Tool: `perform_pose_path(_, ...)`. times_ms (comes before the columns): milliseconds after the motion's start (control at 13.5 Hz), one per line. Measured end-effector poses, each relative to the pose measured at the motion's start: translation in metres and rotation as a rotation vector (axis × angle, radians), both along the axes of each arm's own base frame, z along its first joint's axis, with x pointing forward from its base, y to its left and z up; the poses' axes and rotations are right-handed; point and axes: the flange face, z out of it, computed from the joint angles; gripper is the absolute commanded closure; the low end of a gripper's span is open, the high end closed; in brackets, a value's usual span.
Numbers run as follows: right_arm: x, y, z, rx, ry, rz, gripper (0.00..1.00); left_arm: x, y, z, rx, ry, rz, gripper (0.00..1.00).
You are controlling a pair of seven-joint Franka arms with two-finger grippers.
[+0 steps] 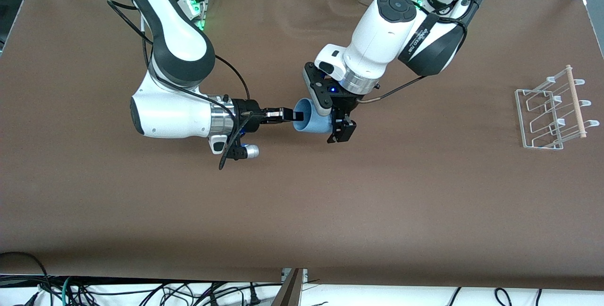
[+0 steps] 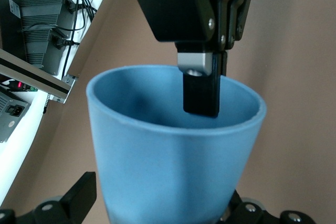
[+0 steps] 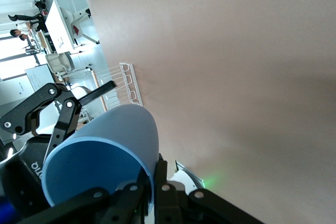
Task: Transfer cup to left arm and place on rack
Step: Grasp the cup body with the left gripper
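Brown table (image 1: pixel 302 211) filling the front view, edge to edge, with tangled cables (image 1: pixel 141 292) on the floor along its near edge and metal framing past the robots' bases.

Starting at the right arm's end: right arm (image 1: pixel 170 37) bent down and reaching toward the middle, wrist level. Right gripper (image 1: pixel 295 115) clamped tight on the cup's rim, one black finger (image 2: pixel 202 90) inside the mouth and the other outside the wall.

On to the middle: the cup (image 1: pixel 311 119), light blue, up in the air over the table's centre, tipped on its side, mouth turned to the right arm. Inside it, only that one finger showing in the left wrist view.

Next, left gripper (image 1: pixel 332 124) coming down from the left arm (image 1: pixel 387 32) over the cup's base end. Jaws spread wide, one fingertip (image 2: pixel 79 198) on each side of the cup's body, just beside the blue wall and not pressing on it.

Then a broad stretch of plain brown surface.

Finally, near the left arm's end: the rack (image 1: pixel 552 112), a white wire frame with loop slots and a pale wooden rod across its top, standing well apart from the cup and both grippers, close to the table's edge.
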Motion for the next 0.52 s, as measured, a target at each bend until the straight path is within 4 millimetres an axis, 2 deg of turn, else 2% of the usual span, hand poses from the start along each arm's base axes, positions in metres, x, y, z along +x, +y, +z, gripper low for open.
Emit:
perform_pose_path(74,0.0006,-0.0006,-0.0004,0.000,0.000,-0.002,1.00,-0.0003,-0.0008,-0.0011,0.001,0.001,-0.003,1.00)
perform_pose_path(369,0.0022,-0.0026,0.0006,0.003,-0.001,-0.008,1.00,-0.0016,-0.0026,-0.0006,0.006,-0.007,-0.025,1.00)
perform_pose_path(443,0.0024,-0.0024,0.0016,0.005,-0.002,-0.009,0.95,-0.0013,-0.0021,0.0006,0.006,-0.010,-0.026,1.00)
perform_pose_path(517,0.0025,-0.0019,0.0025,0.006,-0.004,-0.009,0.48,-0.0011,-0.0015,0.0017,0.007,-0.010,-0.026,1.00)
